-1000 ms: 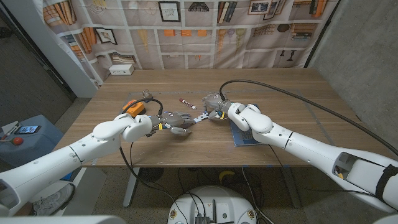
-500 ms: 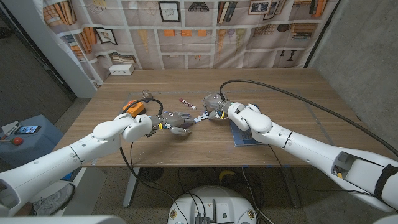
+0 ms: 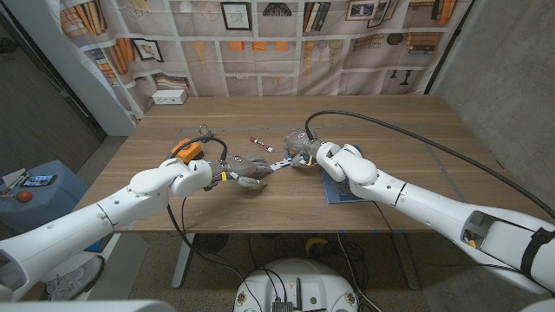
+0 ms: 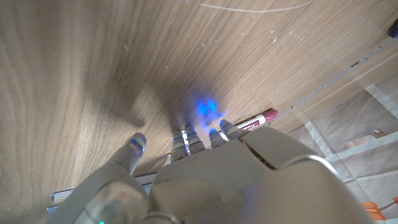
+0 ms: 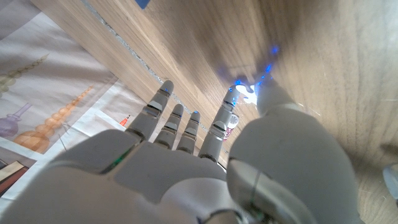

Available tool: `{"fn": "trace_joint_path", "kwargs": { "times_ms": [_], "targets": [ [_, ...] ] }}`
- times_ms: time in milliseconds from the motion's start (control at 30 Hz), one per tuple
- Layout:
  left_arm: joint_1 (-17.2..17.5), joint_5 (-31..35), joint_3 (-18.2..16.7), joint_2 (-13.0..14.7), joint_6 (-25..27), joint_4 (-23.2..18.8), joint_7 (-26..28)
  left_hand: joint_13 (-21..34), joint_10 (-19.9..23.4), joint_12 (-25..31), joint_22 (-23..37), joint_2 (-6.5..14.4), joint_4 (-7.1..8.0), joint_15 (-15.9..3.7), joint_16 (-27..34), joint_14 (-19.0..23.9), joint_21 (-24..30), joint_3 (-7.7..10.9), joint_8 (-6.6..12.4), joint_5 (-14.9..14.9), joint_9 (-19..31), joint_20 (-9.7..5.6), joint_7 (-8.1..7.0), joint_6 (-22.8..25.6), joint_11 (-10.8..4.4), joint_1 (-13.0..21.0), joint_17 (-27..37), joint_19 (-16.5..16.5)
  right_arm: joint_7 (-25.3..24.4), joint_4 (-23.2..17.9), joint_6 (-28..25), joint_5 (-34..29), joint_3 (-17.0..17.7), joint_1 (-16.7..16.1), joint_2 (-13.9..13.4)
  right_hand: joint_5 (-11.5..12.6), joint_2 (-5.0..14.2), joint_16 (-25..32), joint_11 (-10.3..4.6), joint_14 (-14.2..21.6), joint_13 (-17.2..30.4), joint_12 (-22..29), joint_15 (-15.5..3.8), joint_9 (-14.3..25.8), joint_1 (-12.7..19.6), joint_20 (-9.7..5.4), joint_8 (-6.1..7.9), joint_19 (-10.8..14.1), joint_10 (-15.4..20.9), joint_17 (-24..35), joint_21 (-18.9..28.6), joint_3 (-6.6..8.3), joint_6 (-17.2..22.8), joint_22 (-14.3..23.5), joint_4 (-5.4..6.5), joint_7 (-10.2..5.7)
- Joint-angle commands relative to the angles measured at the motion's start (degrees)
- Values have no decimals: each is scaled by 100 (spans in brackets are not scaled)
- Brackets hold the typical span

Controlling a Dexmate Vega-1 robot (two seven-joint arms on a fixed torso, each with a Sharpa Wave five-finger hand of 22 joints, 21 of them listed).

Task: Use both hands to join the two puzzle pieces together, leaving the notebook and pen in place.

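Observation:
Two white puzzle pieces (image 3: 278, 163) sit together at mid-table, between my two hands. My left hand (image 3: 246, 167) reaches in from the left and is open at the near piece, holding nothing. My right hand (image 3: 297, 147) comes from the right and pinches the other piece; the right wrist view shows that white piece (image 5: 245, 93) at the thumb tip, lit blue. A red pen (image 3: 260, 142) lies just behind the pieces, also seen as the pen (image 4: 256, 121) past my left fingers. The blue notebook (image 3: 334, 188) lies under my right forearm.
An orange object (image 3: 184, 148) with a black cable lies left of my left hand. A thick black cable (image 3: 408, 130) arcs over the table's right half. The wooden table (image 3: 390, 117) has a white box at the back left and is bare at the far right.

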Motion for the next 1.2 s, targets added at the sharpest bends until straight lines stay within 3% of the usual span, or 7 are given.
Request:
{"fn": "trace_joint_path", "kwargs": {
  "times_ms": [33,1200],
  "targets": [
    [39,-8,-15,40,46,-45,-18,3,44,15,15,476,-45,-474,-11,15,32,36,38,26,23,-317,7,29,-23,70,8,-323,48,-25,-5,-24,-25,13,4,37,-21,-19,25,23,29,-3,23,14,-49,41,-20,-5,14,26,6,-7,-28,36,-14,0],
    [63,-31,-21,44,106,-54,-57,3,102,18,16,506,-102,-475,-9,78,31,93,43,21,26,-313,32,62,-14,95,10,-277,542,-68,-269,23,-60,70,101,48,-152,-118,114,-140,39,-59,217,-51,-148,179,-252,-140,-252,41,-15,-65,-490,39,1,8]
  ]
}}
